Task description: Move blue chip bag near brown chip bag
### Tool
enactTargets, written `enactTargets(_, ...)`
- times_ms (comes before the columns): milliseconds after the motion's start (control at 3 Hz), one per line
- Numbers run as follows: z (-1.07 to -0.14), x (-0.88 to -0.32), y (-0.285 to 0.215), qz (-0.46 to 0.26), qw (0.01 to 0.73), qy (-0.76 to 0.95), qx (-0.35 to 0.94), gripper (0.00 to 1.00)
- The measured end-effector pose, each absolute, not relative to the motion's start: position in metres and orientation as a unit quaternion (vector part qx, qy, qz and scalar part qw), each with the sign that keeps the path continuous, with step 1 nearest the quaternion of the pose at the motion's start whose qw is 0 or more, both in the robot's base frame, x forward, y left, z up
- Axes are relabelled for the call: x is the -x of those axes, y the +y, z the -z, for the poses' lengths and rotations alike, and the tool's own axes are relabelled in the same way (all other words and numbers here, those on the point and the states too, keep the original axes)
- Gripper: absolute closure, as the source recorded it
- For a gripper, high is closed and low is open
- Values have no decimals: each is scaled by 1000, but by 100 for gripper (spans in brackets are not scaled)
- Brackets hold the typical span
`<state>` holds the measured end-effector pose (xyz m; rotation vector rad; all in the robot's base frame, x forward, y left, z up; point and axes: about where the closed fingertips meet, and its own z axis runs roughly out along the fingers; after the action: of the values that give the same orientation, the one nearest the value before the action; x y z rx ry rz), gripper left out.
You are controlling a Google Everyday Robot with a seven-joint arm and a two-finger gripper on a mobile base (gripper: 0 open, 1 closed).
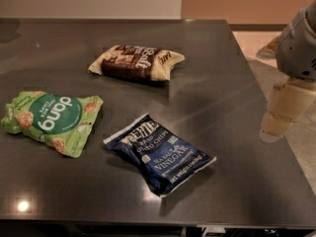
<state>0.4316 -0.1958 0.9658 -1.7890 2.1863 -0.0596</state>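
The blue chip bag (pixel 159 153) lies flat on the dark table (pixel 232 73), near the front and a little right of centre. The brown chip bag (pixel 137 62) with cream ends lies further back, near the middle of the table, well apart from the blue one. My gripper (pixel 282 110) hangs at the table's right edge, to the right of both bags and touching neither. It holds nothing that I can see.
A green "dang" bag (pixel 52 119) lies on the left side of the table. The table's right edge runs beside the gripper, with light floor (pixel 301 147) beyond it. A wall stands behind the table.
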Motion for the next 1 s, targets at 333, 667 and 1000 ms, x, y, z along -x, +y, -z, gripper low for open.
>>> enactTargets(333,-948,-423,-166,-4,156,747,646,0)
enactTargets(667,-922,-416,-131,-39,161,731,662,0)
enactTargets(1000,-894,-407,-93,-81,161,711,680,0)
